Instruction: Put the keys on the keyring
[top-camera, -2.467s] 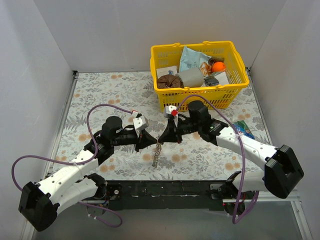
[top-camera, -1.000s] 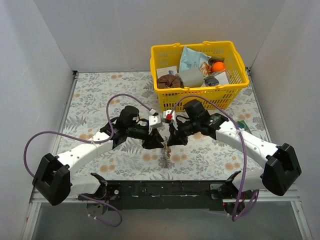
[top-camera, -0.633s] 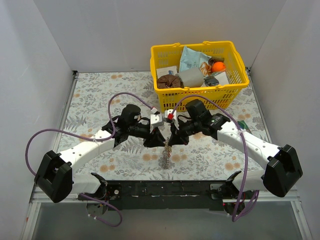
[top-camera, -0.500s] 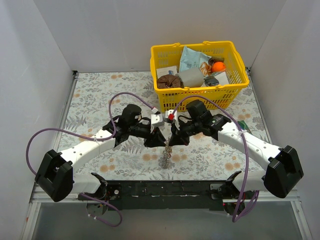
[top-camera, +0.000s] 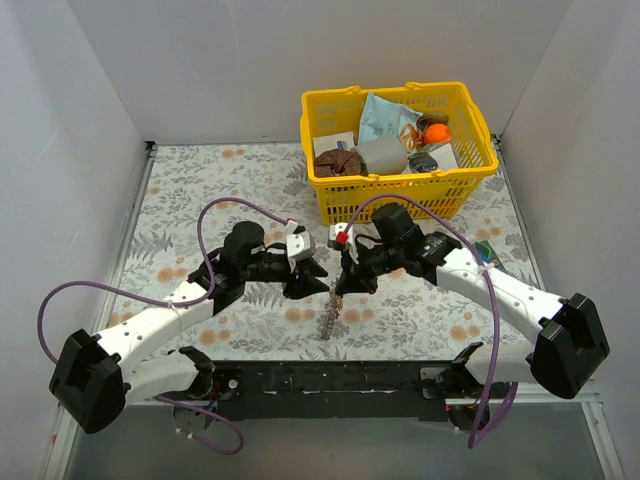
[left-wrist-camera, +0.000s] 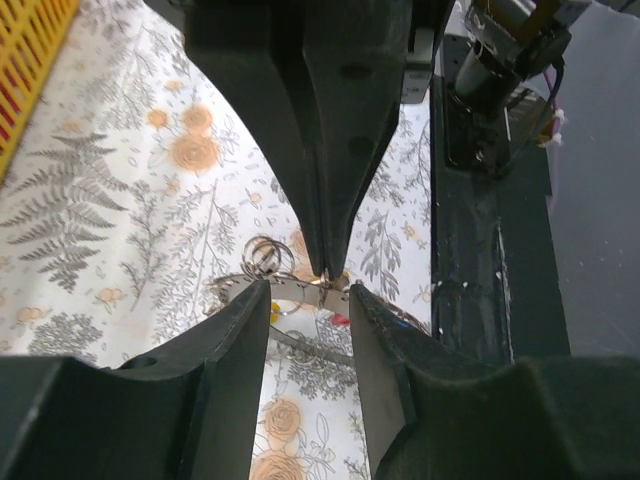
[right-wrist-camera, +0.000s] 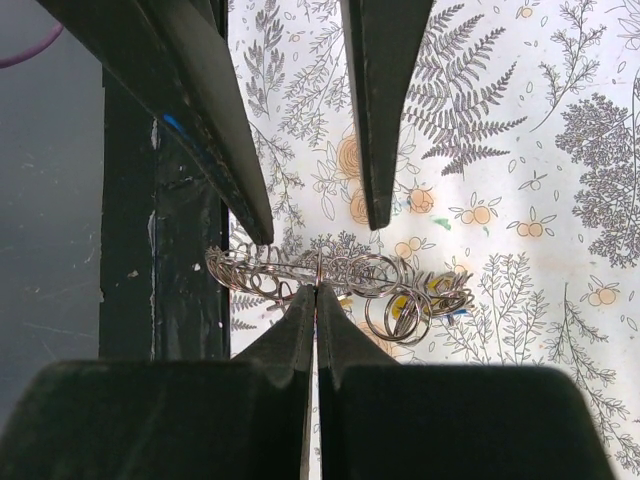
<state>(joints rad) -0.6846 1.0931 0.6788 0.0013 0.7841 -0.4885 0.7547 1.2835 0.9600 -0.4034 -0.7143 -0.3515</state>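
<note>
My right gripper (top-camera: 342, 284) is shut on the rim of the keyring (top-camera: 328, 312), which hangs just above the floral table. In the right wrist view the keyring (right-wrist-camera: 262, 262) shows edge-on, pinched between the right gripper (right-wrist-camera: 317, 288) tips. Many small wire rings hang from it, and the keys (right-wrist-camera: 398, 308) show yellow and blue heads among them. My left gripper (top-camera: 305, 281) faces it from the left, open. In the left wrist view the left gripper (left-wrist-camera: 308, 290) tips flank the ring band (left-wrist-camera: 285, 290) with nothing between them. A red key head (left-wrist-camera: 339, 319) shows below.
A yellow basket (top-camera: 400, 197) full of assorted items stands at the back right, close behind the right arm. A small teal item (top-camera: 490, 258) lies on the table by the right forearm. The black front rail (top-camera: 330, 378) runs below the hanging ring.
The left arm has drawn back a little to the left and its jaws stand slightly wider. The right gripper holds the keyring in the same place.
</note>
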